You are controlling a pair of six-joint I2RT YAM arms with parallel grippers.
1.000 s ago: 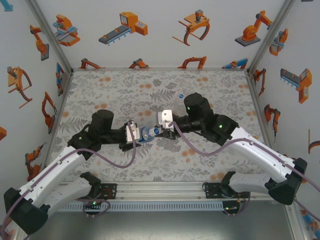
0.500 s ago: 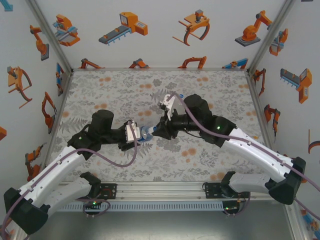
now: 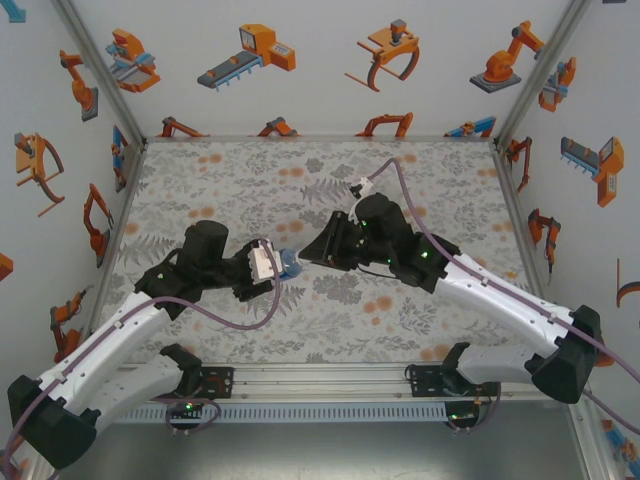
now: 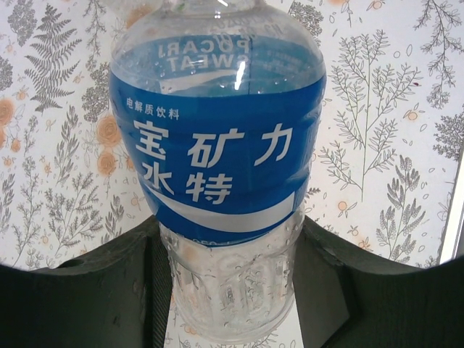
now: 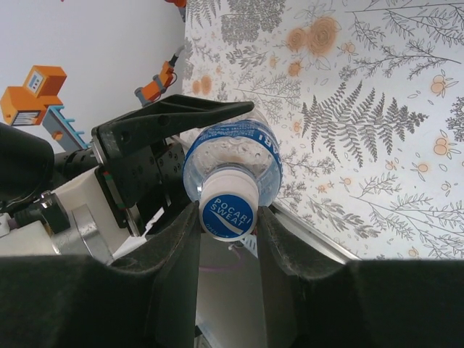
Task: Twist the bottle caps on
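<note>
Centre of the top view: left gripper [image 3: 272,266] clamps the blue-labelled bottle [image 4: 217,145], right gripper [image 5: 228,217] pinches its cap [image 5: 228,208]; a tilted cap could cross-thread, or the bottle slip round.

i see 1 clear bottle [image 4: 217,167] with a blue label, lying sideways above the desk [image 3: 300,180], lower body clamped in the left fingers [image 4: 94,290]. its white cap [image 5: 227,208], blue-printed on top, sits on the neck between the right fingers [image 5: 174,275].

The cap [image 5: 228,209] reads "POCARI SWEAT"; the label [image 4: 217,156] on the bottle [image 4: 228,290] reads "宝矿力水特" and "电解质饮料".
</note>
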